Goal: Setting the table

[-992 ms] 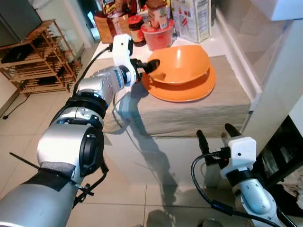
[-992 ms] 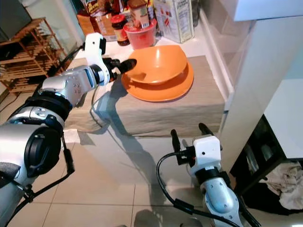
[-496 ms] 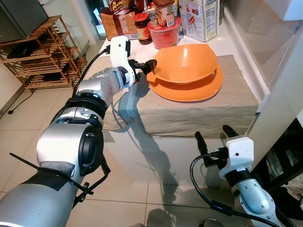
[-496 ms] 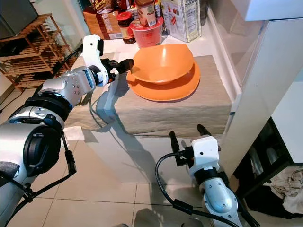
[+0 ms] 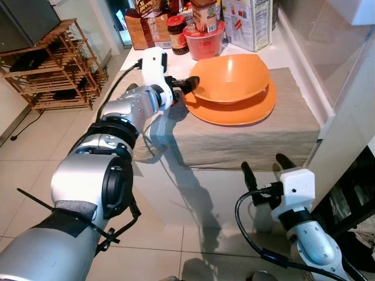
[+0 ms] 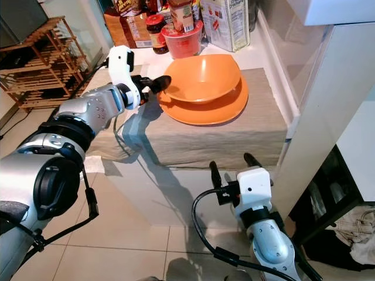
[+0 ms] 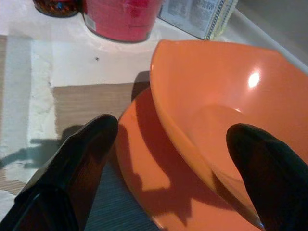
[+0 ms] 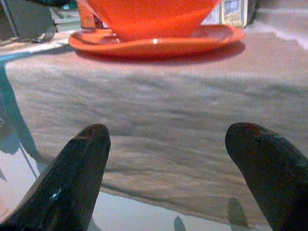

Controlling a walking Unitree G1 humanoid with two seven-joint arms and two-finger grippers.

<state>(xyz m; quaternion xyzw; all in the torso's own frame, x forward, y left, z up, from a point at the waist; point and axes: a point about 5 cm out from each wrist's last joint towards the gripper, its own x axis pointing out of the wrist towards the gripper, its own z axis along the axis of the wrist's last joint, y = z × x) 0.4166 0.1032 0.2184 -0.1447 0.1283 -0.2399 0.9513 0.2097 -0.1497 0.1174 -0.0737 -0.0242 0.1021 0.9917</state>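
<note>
jars (image 5: pixel 178 26) crowd behind, cloth (image 5: pixel 246 140) front bare

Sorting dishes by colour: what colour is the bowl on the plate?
Orange, like the plate under it; the bowl shows best in the left wrist view.

Bowl (image 5: pixel 229 77) nested on plate (image 5: pixel 234 111); plate on cloth (image 5: pixel 246 137) covering the tabletop (image 5: pixel 132 70). Behind the plate: tub (image 5: pixel 204 42), jar (image 5: pixel 177 26) to its left, box (image 5: pixel 249 23) to its right. Left gripper (image 7: pixel 163 144) at the bowl's left rim, 2 fingers (image 7: pixel 82 159) straddling it. Right gripper (image 5: pixel 266 167) low, before the cloth's front edge. Wooden rack (image 5: pixel 50 67) on the floor, far left.
</note>
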